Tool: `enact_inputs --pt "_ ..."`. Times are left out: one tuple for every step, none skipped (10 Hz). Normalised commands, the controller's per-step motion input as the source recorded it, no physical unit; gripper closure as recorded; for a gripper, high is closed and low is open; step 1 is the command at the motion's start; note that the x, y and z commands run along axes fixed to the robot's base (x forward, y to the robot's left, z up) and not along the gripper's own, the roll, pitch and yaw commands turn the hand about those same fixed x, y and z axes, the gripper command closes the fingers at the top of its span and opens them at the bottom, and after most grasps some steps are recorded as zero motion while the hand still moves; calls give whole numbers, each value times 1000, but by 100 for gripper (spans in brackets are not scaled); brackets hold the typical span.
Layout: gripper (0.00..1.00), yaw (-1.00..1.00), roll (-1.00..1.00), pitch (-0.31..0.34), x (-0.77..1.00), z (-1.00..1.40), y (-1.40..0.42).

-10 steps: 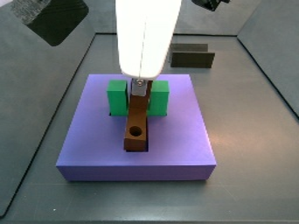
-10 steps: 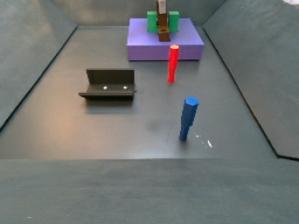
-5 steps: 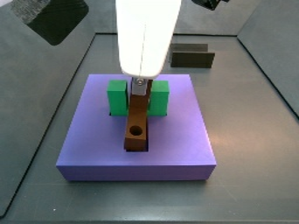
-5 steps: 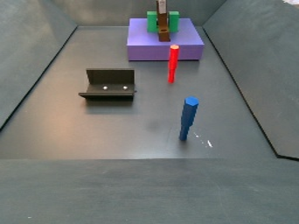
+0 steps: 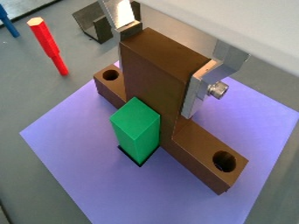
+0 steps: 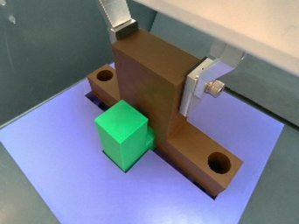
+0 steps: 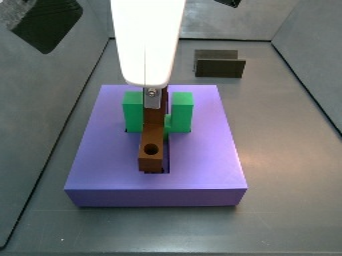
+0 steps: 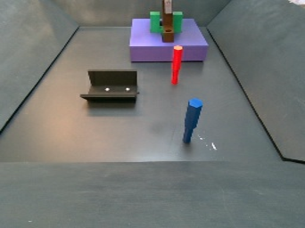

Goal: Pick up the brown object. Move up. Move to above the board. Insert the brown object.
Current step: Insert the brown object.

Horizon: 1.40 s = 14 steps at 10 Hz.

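Observation:
The brown object (image 5: 158, 87) (image 6: 146, 87) stands on the purple-blue board (image 5: 70, 166) (image 6: 59, 166). Its upright chunk is between the arms of the green U-shaped block (image 5: 138, 127) (image 6: 122, 131), and its long bar lies along the board's groove (image 7: 154, 150). My gripper (image 5: 162, 64) (image 6: 156, 61) is shut on the upright chunk, with a silver finger pressed to each side. In the side views the gripper (image 7: 151, 97) (image 8: 167, 11) hangs straight down over the board (image 7: 201, 160) (image 8: 149, 52) under the white arm. The bar's round hole faces up near the board's front.
A red peg (image 8: 177, 64) (image 5: 49, 48) stands just off the board's edge. A blue peg (image 8: 192, 120) stands upright on the grey floor. The fixture (image 8: 111, 86) (image 5: 93, 19) sits on the floor. A dark olive-grey block (image 7: 219, 65) lies behind the board.
The arm and the brown object have shifted slightly to the left in a side view. The gripper still grips the chunk; the board and green block have not moved.

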Motion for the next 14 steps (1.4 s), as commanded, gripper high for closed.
enact_inputs --pt "100 0 0 -54 94 -197 -60" --pt "100 0 110 0 80 0 -17" --pt "100 0 147 0 63 0 0" --pt "100 14 177 0 83 0 0" --pt "100 29 177 0 74 0 0" --pt "100 57 154 0 54 0 0" --pt "100 54 104 0 43 0 0" --pt "100 23 49 0 0 -34 0" --pt "100 57 90 0 0 0 -54" --pt "100 109 134 0 0 0 -117" --pt "100 80 144 0 49 0 -117" --pt "100 94 163 0 149 -6 -86" --pt "100 103 129 0 154 -20 0" --pt "100 143 111 0 37 -20 0"
